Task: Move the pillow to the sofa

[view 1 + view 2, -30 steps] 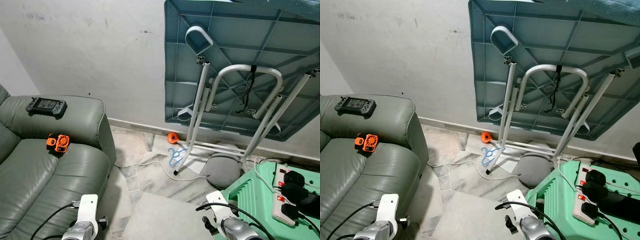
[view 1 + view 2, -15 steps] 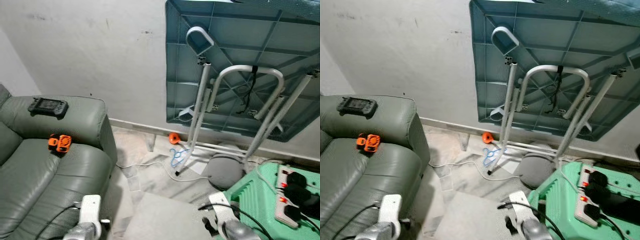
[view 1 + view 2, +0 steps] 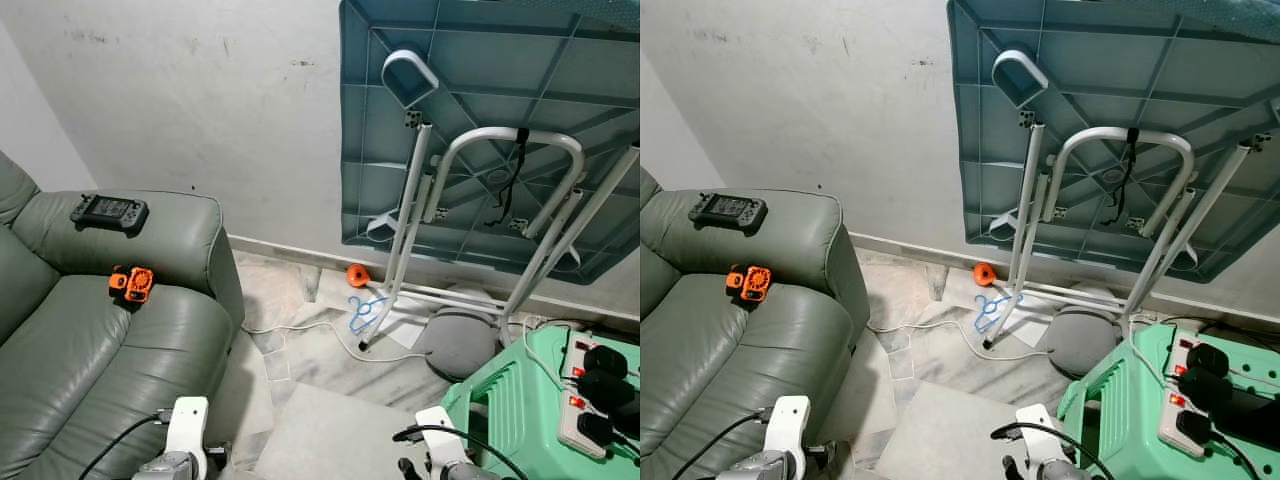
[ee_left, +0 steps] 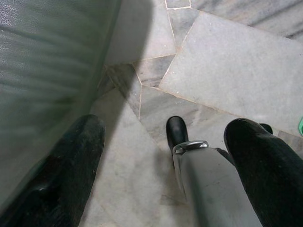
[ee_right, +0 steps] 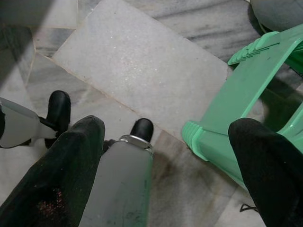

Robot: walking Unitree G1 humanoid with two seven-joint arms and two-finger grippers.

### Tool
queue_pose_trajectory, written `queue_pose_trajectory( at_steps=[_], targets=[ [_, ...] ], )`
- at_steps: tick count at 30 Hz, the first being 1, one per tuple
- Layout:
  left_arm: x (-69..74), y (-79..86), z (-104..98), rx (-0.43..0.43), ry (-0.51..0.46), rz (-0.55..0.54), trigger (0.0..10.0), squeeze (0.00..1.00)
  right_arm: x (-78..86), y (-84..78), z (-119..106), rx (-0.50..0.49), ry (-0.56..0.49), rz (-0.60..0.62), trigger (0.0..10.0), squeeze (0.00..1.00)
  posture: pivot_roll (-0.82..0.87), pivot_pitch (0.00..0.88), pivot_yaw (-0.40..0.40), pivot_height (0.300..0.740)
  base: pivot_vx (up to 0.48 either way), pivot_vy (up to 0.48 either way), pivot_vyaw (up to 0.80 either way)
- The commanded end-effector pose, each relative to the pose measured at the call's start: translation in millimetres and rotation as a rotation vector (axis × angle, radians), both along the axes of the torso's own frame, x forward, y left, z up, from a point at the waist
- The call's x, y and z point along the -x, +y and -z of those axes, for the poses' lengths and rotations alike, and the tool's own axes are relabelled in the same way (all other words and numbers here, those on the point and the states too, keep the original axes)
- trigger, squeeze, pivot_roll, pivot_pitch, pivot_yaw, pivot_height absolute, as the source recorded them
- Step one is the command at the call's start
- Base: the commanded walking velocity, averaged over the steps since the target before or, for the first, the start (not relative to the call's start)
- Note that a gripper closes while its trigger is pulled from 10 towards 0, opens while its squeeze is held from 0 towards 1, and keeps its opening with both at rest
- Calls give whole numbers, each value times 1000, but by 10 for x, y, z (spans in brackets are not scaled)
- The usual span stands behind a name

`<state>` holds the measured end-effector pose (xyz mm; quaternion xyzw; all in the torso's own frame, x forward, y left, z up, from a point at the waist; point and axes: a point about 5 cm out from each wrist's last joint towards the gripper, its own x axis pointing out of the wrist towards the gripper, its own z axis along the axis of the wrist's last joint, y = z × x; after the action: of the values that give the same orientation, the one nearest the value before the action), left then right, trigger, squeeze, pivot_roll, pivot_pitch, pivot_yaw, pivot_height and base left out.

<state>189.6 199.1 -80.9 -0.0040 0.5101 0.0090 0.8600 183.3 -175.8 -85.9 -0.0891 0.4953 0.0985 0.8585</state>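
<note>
Head views: both arms hang low at the bottom edge, cut off at the wrists. The grey round pillow (image 3: pixel 459 342) lies on the marble floor (image 3: pixel 330 430) ahead of the right arm and well apart from it, tucked against the wall under the folded table (image 3: pixel 480 130) that leans there. Its near side is partly hidden behind the green stool (image 3: pixel 520 400), so its full outline cannot be made out. It looks flat, smooth and plain grey. The grey-green sofa (image 3: pixel 90 340) sits ahead of the left arm. A black handheld console (image 3: pixel 109 211) lies on its armrest and a small orange gadget (image 3: pixel 131 284) on its seat. A power strip (image 3: pixel 595 395) rests on the stool.

Left wrist view: left gripper (image 4: pixel 165 165) hangs over bare tiles, its two black fingers (image 4: pixel 80 156) spread wide with nothing between them. The sofa's side runs close beside one finger. The robot's foot shows below, between the fingers.

Right wrist view: right gripper (image 5: pixel 165 161) likewise spread wide and holding nothing. The stool's leg stands just inside one finger. A grey curved edge, cut off at the frame's corner beyond the stool, is likely the pillow.
</note>
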Motion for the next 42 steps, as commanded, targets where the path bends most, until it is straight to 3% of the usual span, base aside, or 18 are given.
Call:
queue_pose_trajectory(
  at_steps=[1,7,42],
  targets=[
    [-18,48,-17,-11,-5,-2,10000,0,-7,11,-3,-21,-2,18,10000,0,-58,0,67,740,0,0,0],
    [-18,50,-18,-12,-5,-1,10000,0,-10,38,-5,-22,-1,-32,10000,0,-57,0,68,740,0,0,0],
    [-21,78,-24,-25,-5,0,10000,0,-20,80,-10,-47,1,-56,10000,0,-57,0,68,740,0,0,800]
  ],
)
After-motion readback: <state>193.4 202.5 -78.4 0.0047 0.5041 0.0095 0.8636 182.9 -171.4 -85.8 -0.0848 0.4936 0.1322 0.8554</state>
